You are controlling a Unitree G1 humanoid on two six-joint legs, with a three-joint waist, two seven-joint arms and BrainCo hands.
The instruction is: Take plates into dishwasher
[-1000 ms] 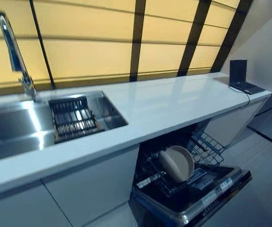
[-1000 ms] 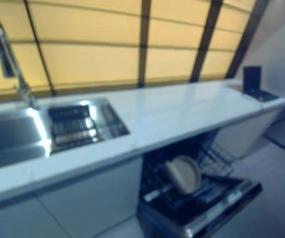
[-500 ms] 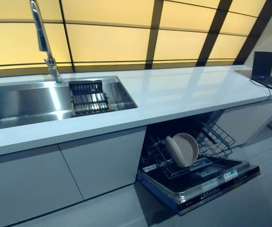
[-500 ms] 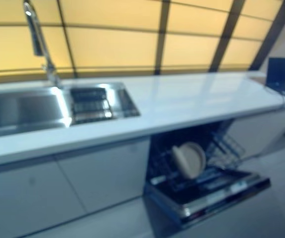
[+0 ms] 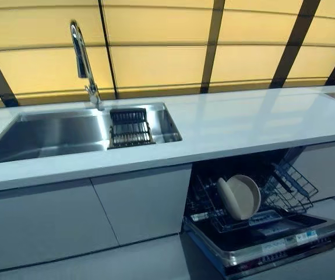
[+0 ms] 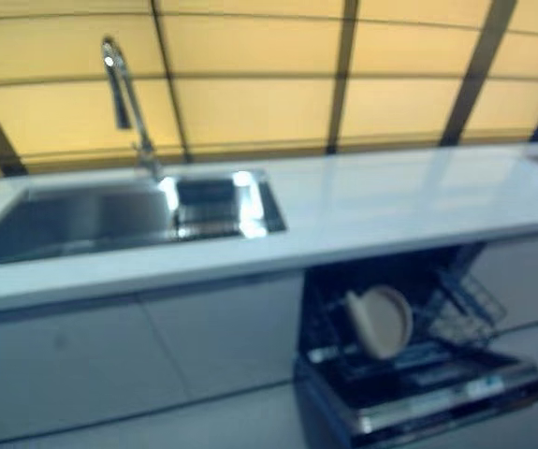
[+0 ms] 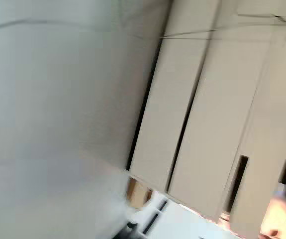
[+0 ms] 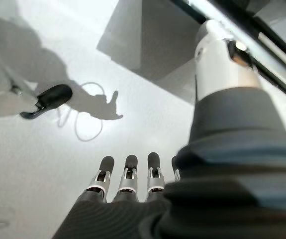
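Note:
Two beige plates [image 5: 240, 197] stand upright, side by side, in the lower rack [image 5: 289, 188] of the open dishwasher [image 5: 272, 245] under the white countertop [image 5: 243, 122]. No plate shows on the counter or in the sink. Neither hand shows in the eye views. My right hand [image 8: 147, 199] shows in its own wrist view over the pale floor, its fingers [image 8: 128, 174] straight, its thumb [image 8: 217, 59] apart, and it holds nothing. The left wrist view shows pale panels, a wide grey surface and some small objects, and no hand.
A steel sink [image 5: 50, 133] with a tall faucet [image 5: 83, 58] is set in the counter's left part, with a dark wire dish rack [image 5: 130, 127] in its right end. White cabinet doors [image 5: 97, 216] stand below. The dishwasher door lies open over the floor.
The whole picture has shifted right and levelled, so the camera has turned. The plates, the rack and the dishwasher door stand as before.

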